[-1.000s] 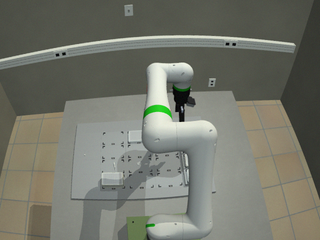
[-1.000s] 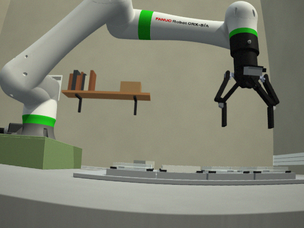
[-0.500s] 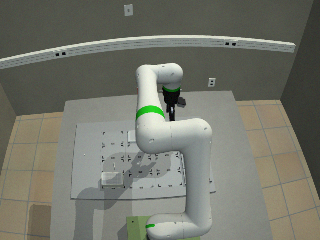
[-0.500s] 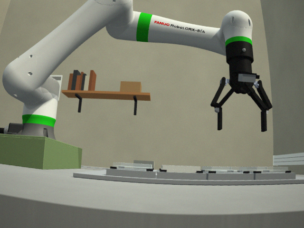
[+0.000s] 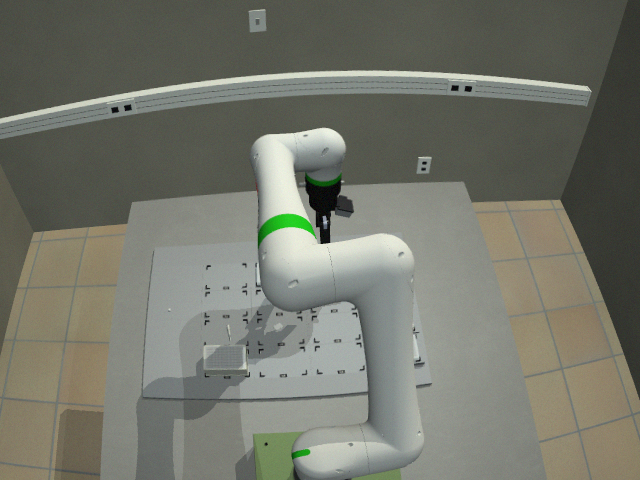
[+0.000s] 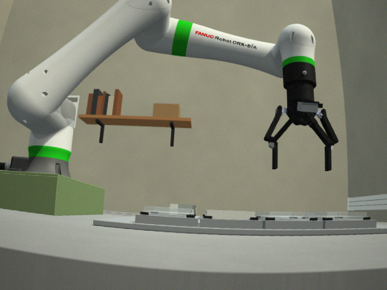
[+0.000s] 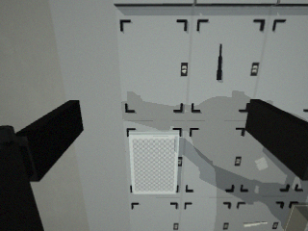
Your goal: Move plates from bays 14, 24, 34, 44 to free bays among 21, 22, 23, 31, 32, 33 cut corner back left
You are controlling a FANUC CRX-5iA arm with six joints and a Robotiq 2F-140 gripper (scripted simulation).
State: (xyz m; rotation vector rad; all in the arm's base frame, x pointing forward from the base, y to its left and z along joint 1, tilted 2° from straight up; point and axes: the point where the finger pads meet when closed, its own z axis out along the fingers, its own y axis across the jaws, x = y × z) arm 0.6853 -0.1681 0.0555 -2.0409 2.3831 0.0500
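The plate in bay 44 [image 6: 346, 214] sits flat, below the empty hand [image 5: 324, 240] [image 6: 301, 169] [image 7: 164, 115], at about five o'clock as I look from the side. Its long way seems to go from left to right, across the gap between the fingers. The hand is wide open, high up, pointing straight down.

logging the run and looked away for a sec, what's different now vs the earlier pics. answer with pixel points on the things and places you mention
The hand [image 5: 325, 241] [image 6: 300, 169] [image 7: 164, 115] has moved left, seen from the arm, and sits a little lower in the exterior picture. Nothing was taken hold of or let go; it is open and empty, as before. The deep-well block [image 5: 225, 356] [image 6: 187, 206] [image 7: 298, 218] stayed in bay 11.
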